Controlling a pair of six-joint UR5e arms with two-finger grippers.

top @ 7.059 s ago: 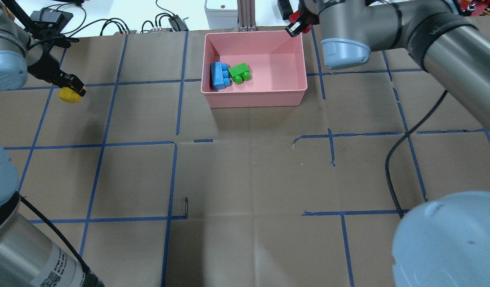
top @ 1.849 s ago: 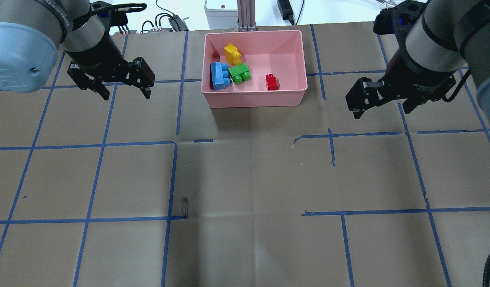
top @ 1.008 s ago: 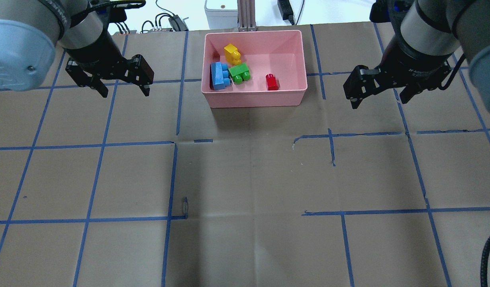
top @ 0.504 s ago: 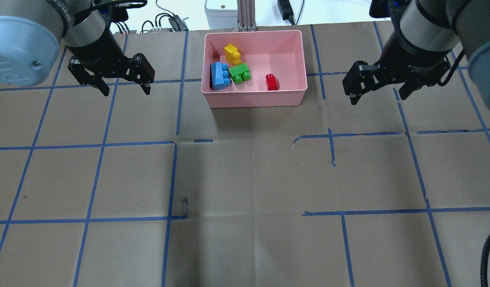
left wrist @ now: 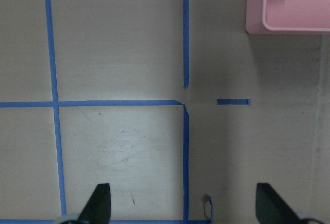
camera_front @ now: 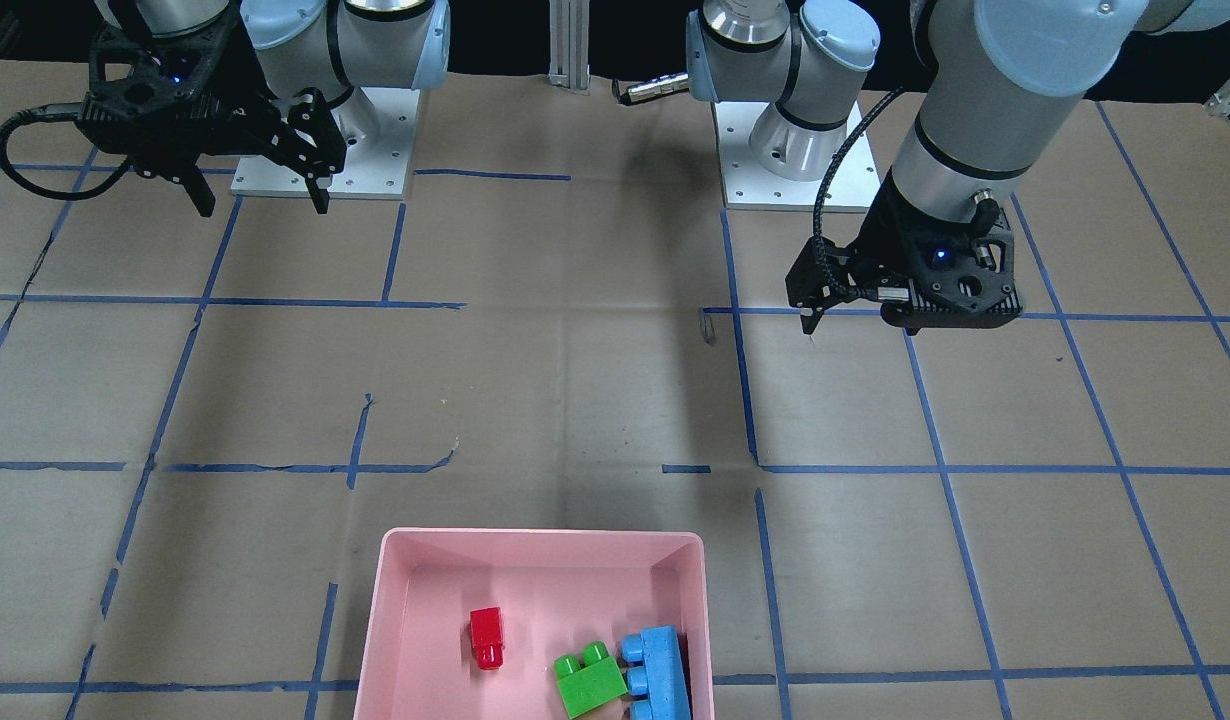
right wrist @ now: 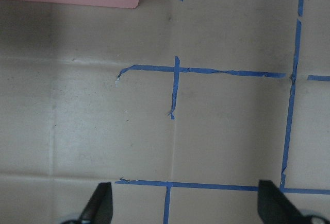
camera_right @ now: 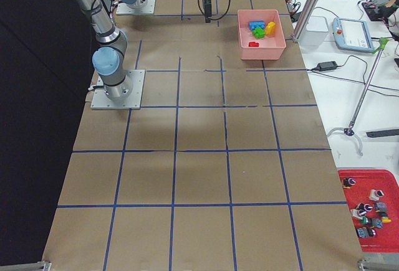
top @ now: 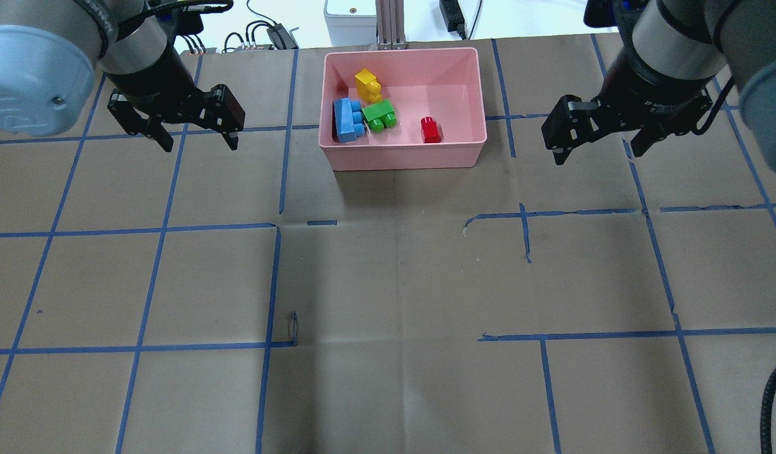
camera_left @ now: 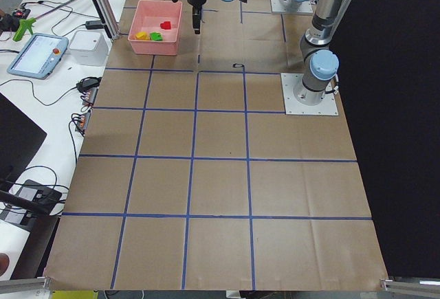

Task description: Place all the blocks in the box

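Observation:
The pink box (top: 404, 161) stands at the table's far middle. All the blocks lie in it: yellow (top: 367, 84), light blue (top: 346, 120), green (top: 380, 116) and red (top: 431, 129). My left gripper (top: 200, 142) is open and empty, above the table to the box's left. My right gripper (top: 597, 151) is open and empty, to the box's right. In the front-facing view the red (camera_front: 487, 638), green (camera_front: 587, 680) and blue (camera_front: 657, 672) blocks show; the yellow one is cut off. The left wrist view shows the box's corner (left wrist: 289, 23) beyond open fingers (left wrist: 100, 206).
The table is brown paper with a blue tape grid. A grey device (top: 350, 16), a metal post (top: 391, 25) and cables (top: 262, 31) sit behind the box. A black cable (top: 773, 403) hangs at the lower right. The arms' base plates (camera_front: 790, 160) stand on the robot's side.
Seven seconds ago the left gripper held the yellow block and the right held the red one; both blocks now lie in the box. Both grippers are open; over the last second they barely moved.

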